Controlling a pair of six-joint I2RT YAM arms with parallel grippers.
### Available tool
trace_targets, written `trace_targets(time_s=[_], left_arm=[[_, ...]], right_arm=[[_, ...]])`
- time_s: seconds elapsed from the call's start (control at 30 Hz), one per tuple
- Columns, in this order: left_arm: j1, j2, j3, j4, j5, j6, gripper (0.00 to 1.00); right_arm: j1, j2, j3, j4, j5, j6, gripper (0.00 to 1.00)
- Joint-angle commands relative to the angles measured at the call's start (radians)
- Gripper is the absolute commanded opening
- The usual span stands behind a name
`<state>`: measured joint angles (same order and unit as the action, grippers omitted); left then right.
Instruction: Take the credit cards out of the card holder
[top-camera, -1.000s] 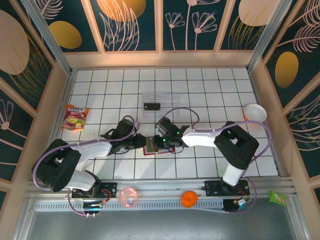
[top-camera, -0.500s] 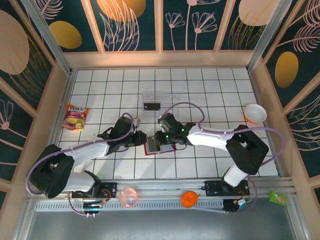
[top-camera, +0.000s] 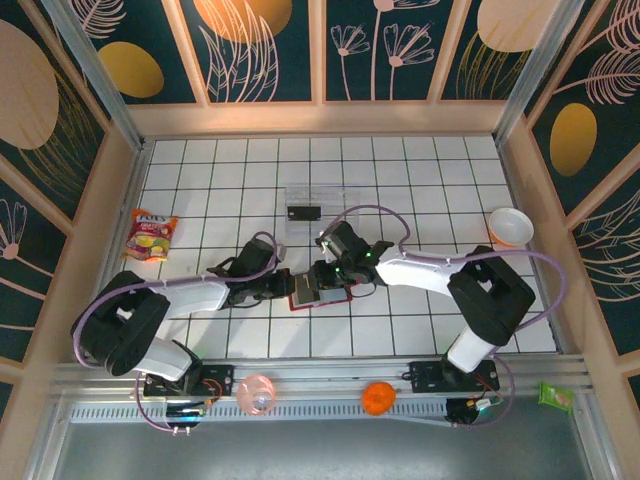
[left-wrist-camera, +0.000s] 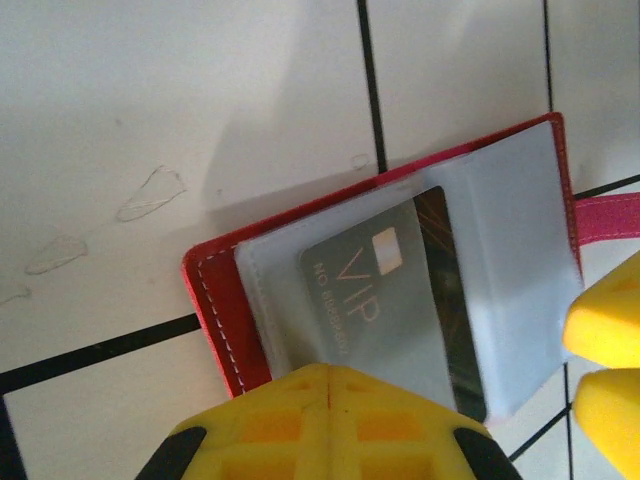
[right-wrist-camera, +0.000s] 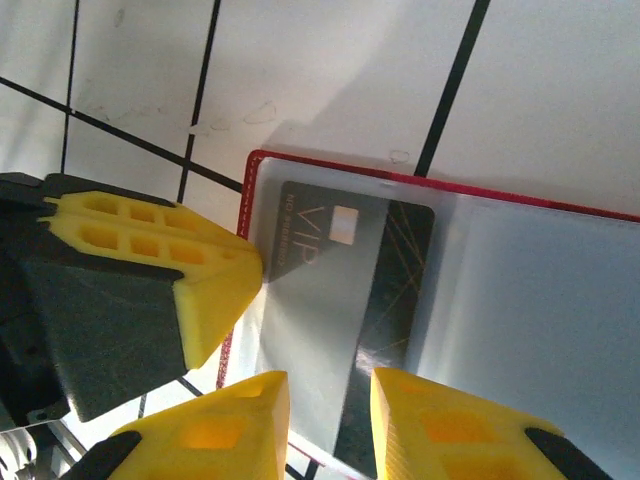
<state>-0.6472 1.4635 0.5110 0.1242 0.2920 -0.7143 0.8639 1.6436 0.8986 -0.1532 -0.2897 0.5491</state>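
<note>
I am working over the white tiled counter (top-camera: 430, 170). The red wallet (left-wrist-camera: 215, 300) is lying open and flat near its middle, between the two arms and nearer to me than the clear tray (top-camera: 320, 193) further back.

The left jaws are sitting fully closed, tips together, at the wallet's left edge and touching the red rim. I am judging that they are pinning it down rather than pinching it, though I cannot tell for sure. The right jaws are reaching in from the right, standing narrowly apart with nothing clamped, and their gap is lying over one end of the card.

The wallet is looking soft and light, so it is likely to slide or fold up unless something is holding it down while I am pulling. The grey-blue pocket (left-wrist-camera: 520, 250) is looking thin and floppy, and a matching one is covering most of the card (left-wrist-camera: 385, 300).

That card, dark grey with VIP lettering and a pale square, is sitting in the wallet's left half. I am expecting it to be stiff, slick and very light, and it is lying too flat to pinch from above. The darker strip along its side facing the fold is looking bare of the pocket. That is where I am planning to catch it, dragging it out toward the fold before gripping its two faces.
</note>
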Motion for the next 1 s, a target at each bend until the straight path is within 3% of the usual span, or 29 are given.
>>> trace_targets(time_s=[0.0, 0.73, 0.87, 0.97], left_arm=[[-0.002, 0.024, -0.023, -0.047, -0.047, 0.012, 0.0], [-0.002, 0.042, -0.035, -0.045, -0.044, 0.019, 0.0], [-0.003, 0.045, -0.036, -0.04, -0.037, 0.018, 0.0], [-0.003, 0.04, -0.035, -0.044, -0.04, 0.02, 0.0]], right_arm=[[-0.021, 0.026, -0.007, 0.026, -0.04, 0.004, 0.28], [-0.068, 0.128, -0.039, 0.108, -0.176, 0.041, 0.24], [-0.075, 0.135, -0.056, 0.14, -0.195, 0.059, 0.2], [-0.082, 0.123, -0.07, 0.145, -0.177, 0.072, 0.07]])
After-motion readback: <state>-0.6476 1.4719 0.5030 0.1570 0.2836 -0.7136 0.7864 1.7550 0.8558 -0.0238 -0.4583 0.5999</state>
